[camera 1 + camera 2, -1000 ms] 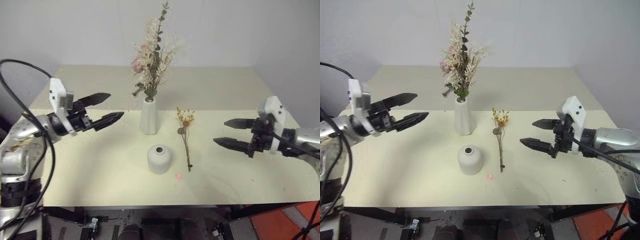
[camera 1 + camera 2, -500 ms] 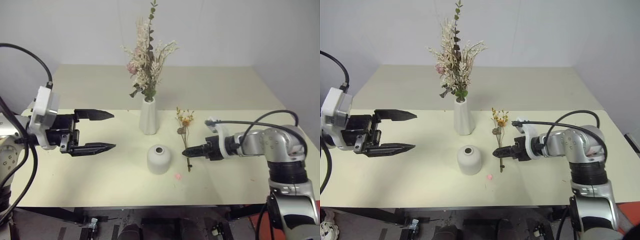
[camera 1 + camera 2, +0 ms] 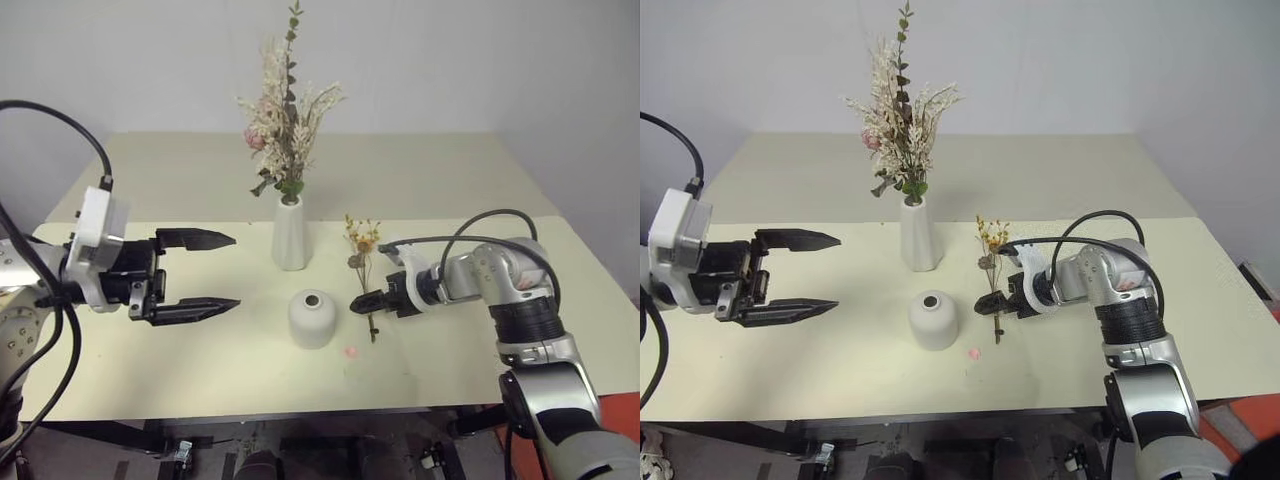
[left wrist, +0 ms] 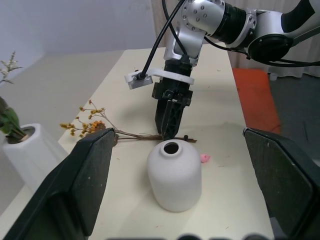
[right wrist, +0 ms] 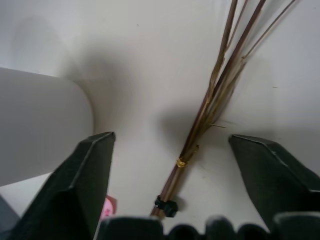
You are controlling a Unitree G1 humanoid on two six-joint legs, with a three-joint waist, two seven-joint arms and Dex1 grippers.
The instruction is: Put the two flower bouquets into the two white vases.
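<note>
Your cream table (image 3: pixel 180 360) fills the middle of the frame. On it, just left of centre, stands the tall white vase (image 3: pixel 290 236); below it sits the squat white vase (image 3: pixel 311 319). The thin yellow-orange sprig (image 3: pixel 364 270) lies just right of both, with a small pink scrap (image 3: pixel 351 351) below.

You cannot read the gap of the right end effector (image 3: pixel 360 301) from the head views: its fingers overlap into one dark tip over the thin sprig (image 3: pixel 362 262). In the right wrist view the sprig's blooms are cut off by the edge, and the short vase (image 5: pixel 40 125) shows as a partial wall. The tall vase (image 4: pixel 35 155) loses its base in the left wrist view. The small pink speck (image 3: pixel 352 351) on the worktop (image 3: pixel 480 180) is too small to identify.
</note>
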